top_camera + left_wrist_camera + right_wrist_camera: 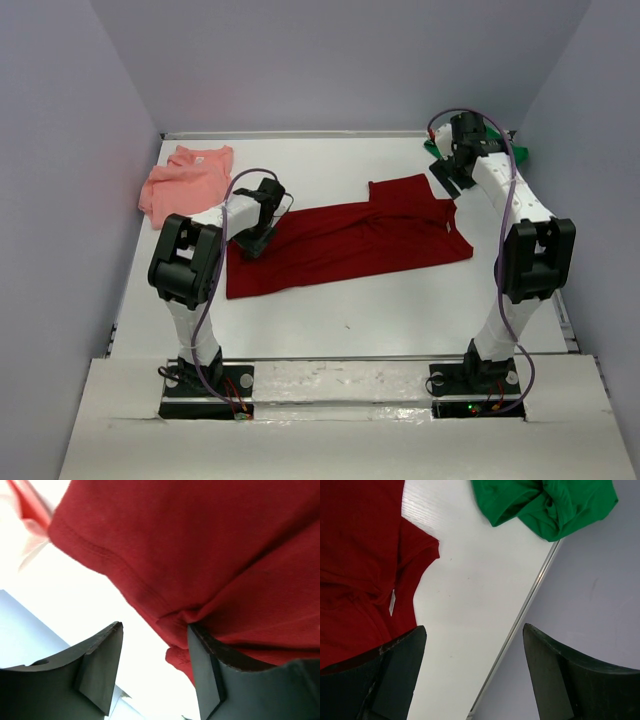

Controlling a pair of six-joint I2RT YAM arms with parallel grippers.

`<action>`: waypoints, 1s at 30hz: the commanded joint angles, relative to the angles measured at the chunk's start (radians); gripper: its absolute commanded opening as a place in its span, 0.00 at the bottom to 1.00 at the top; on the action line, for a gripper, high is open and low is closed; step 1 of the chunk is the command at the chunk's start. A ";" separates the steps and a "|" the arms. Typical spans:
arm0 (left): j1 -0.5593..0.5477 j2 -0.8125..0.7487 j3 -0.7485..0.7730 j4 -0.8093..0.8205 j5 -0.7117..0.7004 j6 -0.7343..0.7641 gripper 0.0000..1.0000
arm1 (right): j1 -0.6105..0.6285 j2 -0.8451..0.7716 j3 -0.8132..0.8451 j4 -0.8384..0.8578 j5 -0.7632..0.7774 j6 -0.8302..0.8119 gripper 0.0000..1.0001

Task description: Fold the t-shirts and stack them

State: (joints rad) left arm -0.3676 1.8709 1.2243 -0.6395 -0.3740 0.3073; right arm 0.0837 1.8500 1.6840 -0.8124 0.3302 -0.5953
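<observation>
Red cloth fills the middle of the top view: the dark red t-shirt point(350, 245) lies on the white table point(400, 310) as a long band, running from the left side up toward the far right. The salmon pink t-shirt point(190, 178) sits crumpled in the far left corner, close beside the red one. The bright green t-shirt point(433, 148) is in the far right corner and is mostly hidden behind the right arm. The left gripper point(252, 240) is low over the left end of the red shirt. The right gripper point(445, 182) hangs near the shirt's far right part.

In the left wrist view, the left gripper point(155, 627) has its jaws apart, and bare table shows between them. One of its fingers point(205, 670) touches a bunched hem of the red shirt point(200, 545); the other is over the table and touches no cloth.

In the right wrist view, the right gripper point(475, 630) is spread wide and holds nothing; under it is the table's edge. The red shirt point(355, 555) lies to the left, showing a small white label point(392, 602). The green shirt point(545, 505) is bunched at the table's edge, against the grey wall point(590, 590).
</observation>
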 commanded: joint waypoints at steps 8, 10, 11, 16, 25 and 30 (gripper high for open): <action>-0.004 -0.078 0.044 0.021 -0.238 0.022 0.71 | -0.009 -0.037 -0.015 -0.004 -0.037 0.002 0.83; -0.004 -0.072 0.053 0.041 -0.270 0.024 0.71 | -0.009 -0.008 0.012 -0.004 -0.092 0.025 0.82; -0.002 -0.072 0.058 0.050 -0.276 0.024 0.71 | -0.009 0.004 0.025 -0.004 -0.115 0.034 0.82; 0.005 -0.105 0.086 0.118 -0.214 0.033 0.71 | -0.009 0.115 0.175 0.013 -0.243 0.086 0.76; 0.114 -0.076 0.231 0.100 -0.014 0.012 0.73 | -0.009 0.432 0.580 -0.074 -0.398 0.147 0.31; 0.147 -0.091 0.201 0.112 0.023 0.001 0.73 | -0.009 0.520 0.658 -0.051 -0.430 0.160 0.27</action>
State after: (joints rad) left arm -0.2333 1.8153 1.4330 -0.5156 -0.3965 0.3225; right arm 0.0792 2.3447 2.2669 -0.8562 -0.0422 -0.4625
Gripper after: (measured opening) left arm 0.734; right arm 0.268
